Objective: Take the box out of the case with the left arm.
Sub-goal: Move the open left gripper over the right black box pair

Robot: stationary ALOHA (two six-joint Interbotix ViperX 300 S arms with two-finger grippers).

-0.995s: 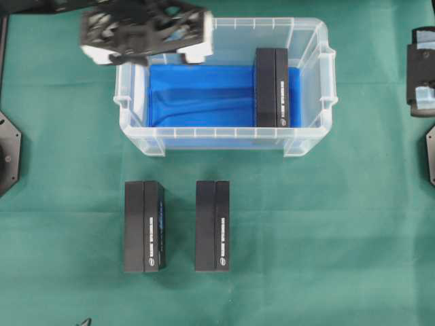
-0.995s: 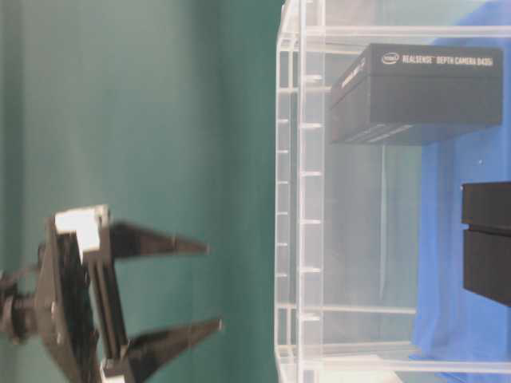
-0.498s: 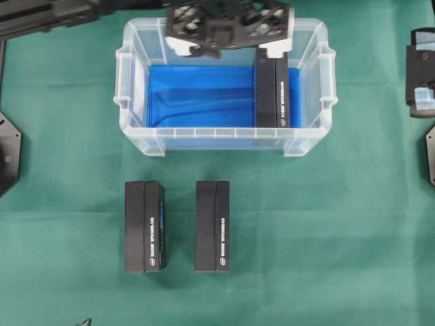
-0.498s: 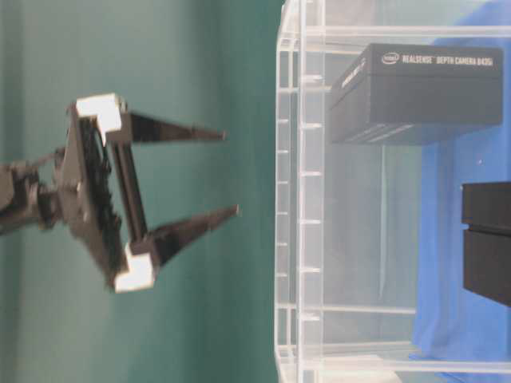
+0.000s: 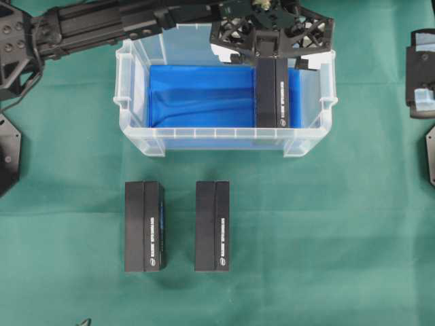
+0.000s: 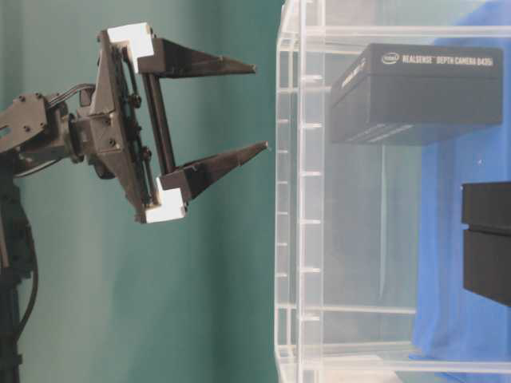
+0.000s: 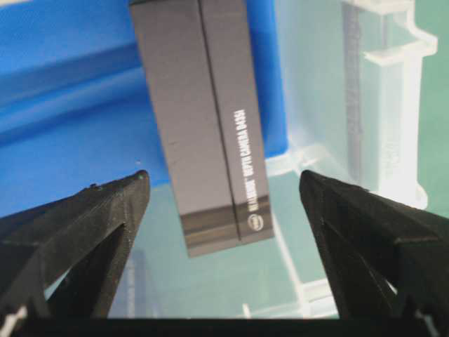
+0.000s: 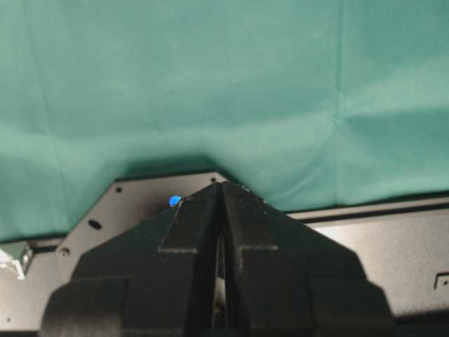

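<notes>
With its fingers spread wide above the box (image 5: 272, 92) in the case (image 5: 132, 129), the left hand (image 7: 224, 210) could be caught on the case's far wall if lowered off-centre.

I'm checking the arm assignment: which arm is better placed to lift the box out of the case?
Left. The left gripper hangs open above the box in the case; the right gripper is shut, parked off at the side.
</notes>
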